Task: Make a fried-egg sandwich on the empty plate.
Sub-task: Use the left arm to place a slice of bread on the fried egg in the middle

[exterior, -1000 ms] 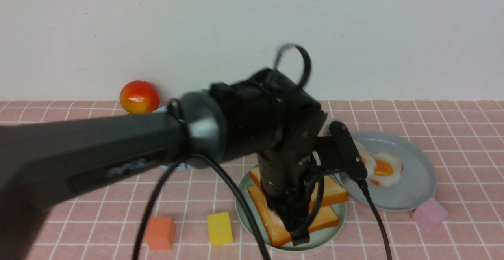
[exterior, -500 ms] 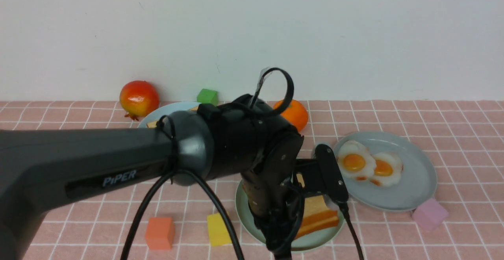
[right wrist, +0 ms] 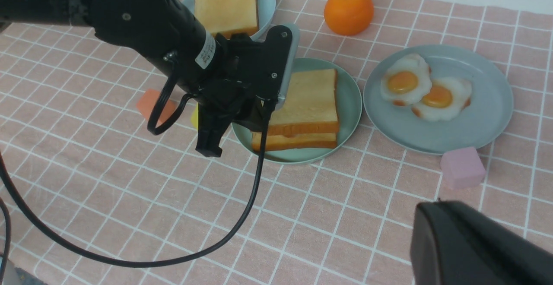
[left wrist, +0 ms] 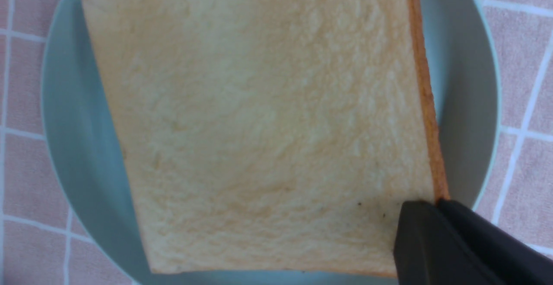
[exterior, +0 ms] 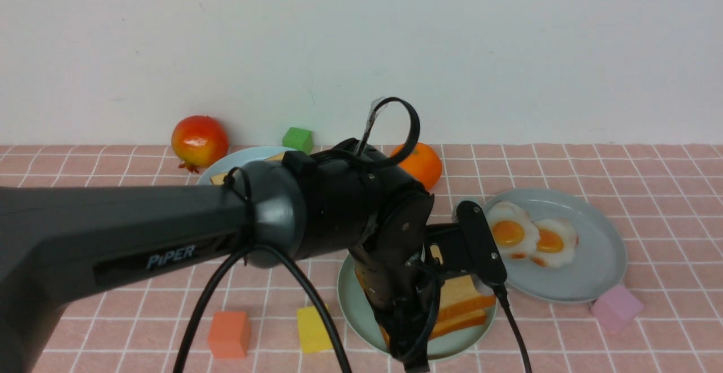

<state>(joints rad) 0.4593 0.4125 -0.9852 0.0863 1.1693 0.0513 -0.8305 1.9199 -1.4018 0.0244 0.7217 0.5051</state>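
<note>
Hovering with jaws pressed together, the left gripper (right wrist: 209, 140) hangs just over the near left edge of the sandwich (right wrist: 302, 112) on the green plate (right wrist: 352, 99). Its arm (exterior: 141, 237) blocks much of the front view. The right gripper (right wrist: 471, 246), also closed, waits near. Two eggs (exterior: 531, 237) lie right; blocks (exterior: 229, 333) left.

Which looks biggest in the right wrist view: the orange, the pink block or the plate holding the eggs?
1. The plate holding the eggs, clearly widest.
2. The orange.
3. The pink block, slightly smaller than the orange although it sits nearer the camera.
</note>
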